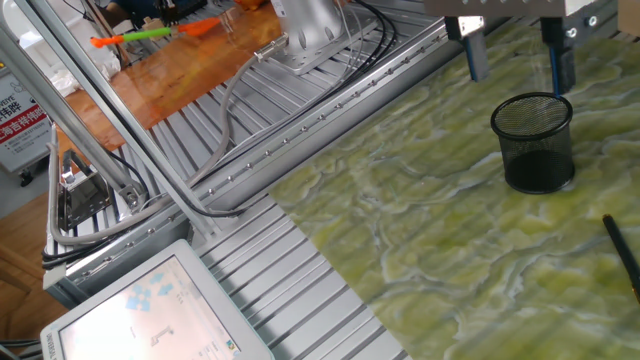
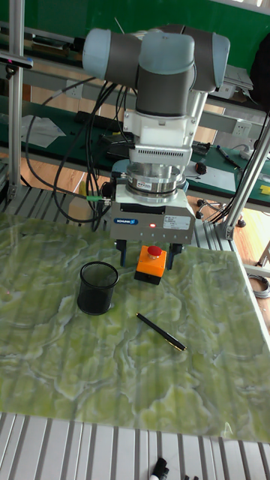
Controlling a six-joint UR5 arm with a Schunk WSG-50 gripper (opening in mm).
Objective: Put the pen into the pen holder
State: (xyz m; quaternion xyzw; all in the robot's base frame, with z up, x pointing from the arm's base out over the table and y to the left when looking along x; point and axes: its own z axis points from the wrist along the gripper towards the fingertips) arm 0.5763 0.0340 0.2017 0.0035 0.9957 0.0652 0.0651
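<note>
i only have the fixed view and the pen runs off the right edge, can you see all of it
Observer: Yes. The tall fixed view shows the whole pen lying flat on the table, apart from the mesh cup.
Operator: which end is the gold one
Observer: The end farther from the cup.
Operator: anything near the gripper i cant see
Observer: An orange box with a red button sits just below the open, empty gripper, behind the pen.
</note>
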